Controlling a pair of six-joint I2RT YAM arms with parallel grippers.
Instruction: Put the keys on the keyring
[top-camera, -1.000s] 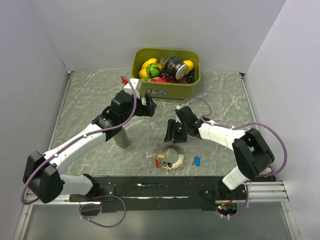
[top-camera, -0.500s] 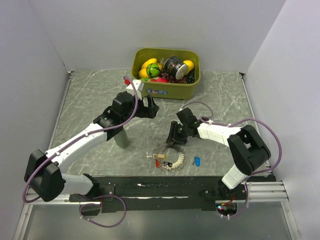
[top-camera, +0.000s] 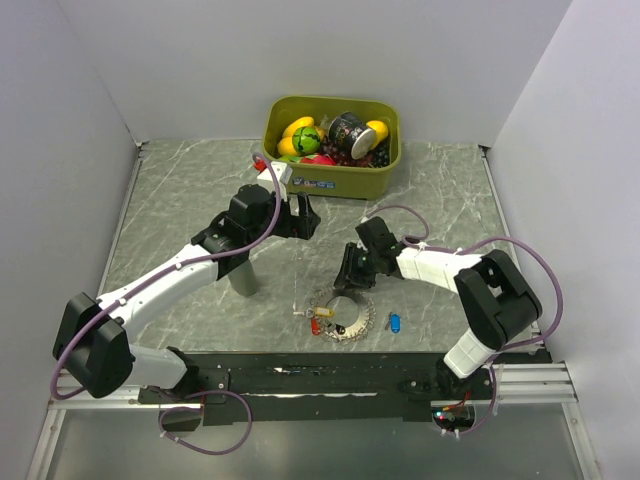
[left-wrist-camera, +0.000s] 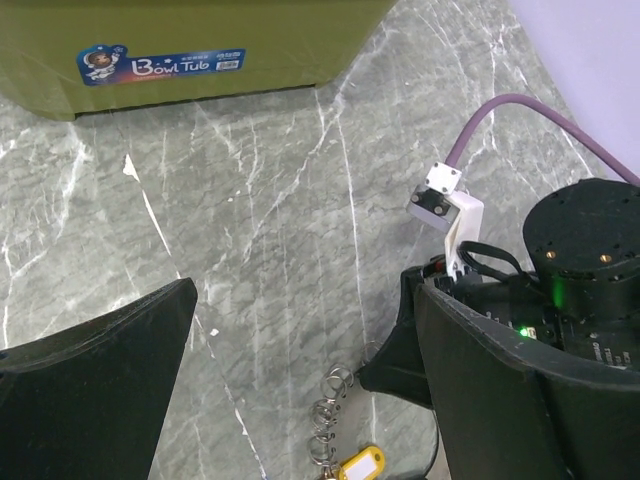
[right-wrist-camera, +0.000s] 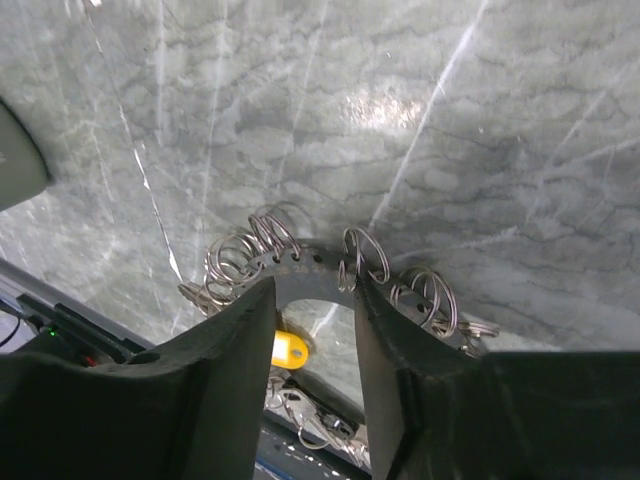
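The keyring (top-camera: 362, 318) is a flat grey ring plate with holes that carries several silvery split rings, and it lies near the table's front edge. A yellow-tagged key (top-camera: 324, 313) and a red-tagged key (top-camera: 315, 326) lie at its left side. The blue-tagged key (top-camera: 394, 322) lies apart on the right. My right gripper (top-camera: 346, 284) is down at the ring's far arc. Its fingers (right-wrist-camera: 205, 380) straddle a stretch of the keyring (right-wrist-camera: 312, 270), partly open, with the yellow tag (right-wrist-camera: 290, 350) seen between them. My left gripper (top-camera: 303, 216) hovers wide open above the table, and below it show split rings (left-wrist-camera: 335, 420) and the yellow tag (left-wrist-camera: 360, 466).
An olive-green bin (top-camera: 330, 101) with toy fruit and a can stands at the back middle; its wall (left-wrist-camera: 200, 40) fills the top of the left wrist view. The right arm's wrist (left-wrist-camera: 580, 250) is close on the left gripper's right. Walls enclose the table on three sides.
My right gripper has come down onto the keyring's far arc, and its jaws have narrowed. The left arm has barely moved.
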